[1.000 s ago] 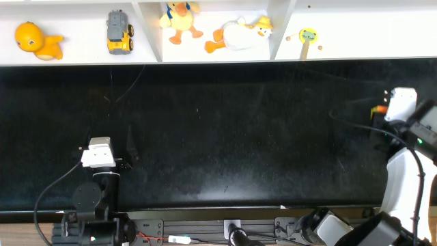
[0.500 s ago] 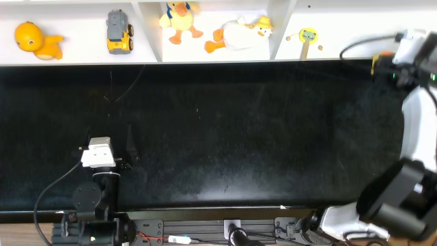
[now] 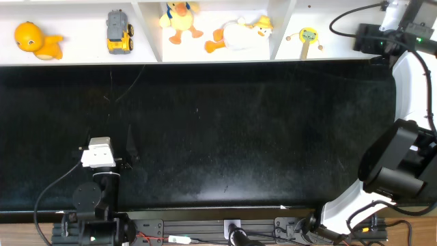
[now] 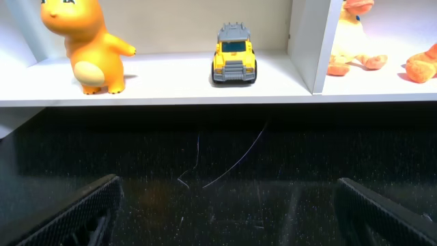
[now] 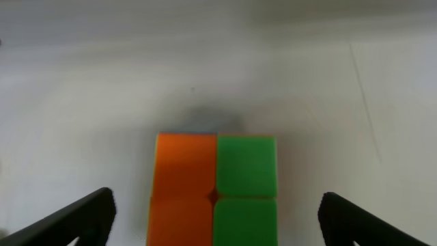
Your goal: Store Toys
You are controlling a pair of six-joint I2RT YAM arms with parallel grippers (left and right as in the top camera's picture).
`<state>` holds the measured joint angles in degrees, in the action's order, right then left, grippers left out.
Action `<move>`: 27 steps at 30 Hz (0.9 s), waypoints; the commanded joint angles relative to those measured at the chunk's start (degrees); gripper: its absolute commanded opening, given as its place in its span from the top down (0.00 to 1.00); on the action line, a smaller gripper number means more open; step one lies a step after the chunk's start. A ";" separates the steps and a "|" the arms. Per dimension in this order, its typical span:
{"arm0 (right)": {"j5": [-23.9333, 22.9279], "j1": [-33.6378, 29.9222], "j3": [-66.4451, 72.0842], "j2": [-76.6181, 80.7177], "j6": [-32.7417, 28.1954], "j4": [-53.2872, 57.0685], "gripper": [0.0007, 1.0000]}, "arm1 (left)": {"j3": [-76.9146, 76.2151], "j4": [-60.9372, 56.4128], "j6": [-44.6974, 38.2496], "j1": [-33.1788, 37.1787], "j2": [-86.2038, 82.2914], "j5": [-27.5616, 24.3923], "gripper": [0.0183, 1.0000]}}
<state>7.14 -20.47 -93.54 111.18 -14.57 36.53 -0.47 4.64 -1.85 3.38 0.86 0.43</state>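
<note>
Now up at rightmost bay of shelf (image 5: 102, 102), moved from right edge of counter (image 3: 239, 137). Spread right fingers (image 5: 82, 215) flanking orange-green cube (image 5: 215, 188), untouched, resting on shelf. Spread left fingers (image 4: 75, 212) over counter, unmoved.

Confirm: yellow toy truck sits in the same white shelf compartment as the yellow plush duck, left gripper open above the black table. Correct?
Wrong compartment. The yellow toy truck shares its white shelf compartment with the orange rounded figure; a divider stands between it and the yellow plush duck, as the left wrist view shows. The left gripper is open above the black table.
</note>
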 commanded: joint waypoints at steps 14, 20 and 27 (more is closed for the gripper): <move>-8.90 4.11 51.34 -37.68 4.28 -22.01 0.00 | 0.00 0.20 0.35 -0.13 -0.68 -0.76 0.00; -10.43 12.83 74.18 -58.75 6.12 -36.28 0.00 | 0.00 0.20 0.35 -0.13 -0.70 -0.76 0.00; -9.84 15.65 90.05 -80.70 10.75 -36.26 0.01 | 0.00 0.20 0.35 -0.13 -0.70 -0.76 0.00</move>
<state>-2.00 -5.30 -6.52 35.66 -5.98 0.19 -0.47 4.64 -1.85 3.38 0.86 0.43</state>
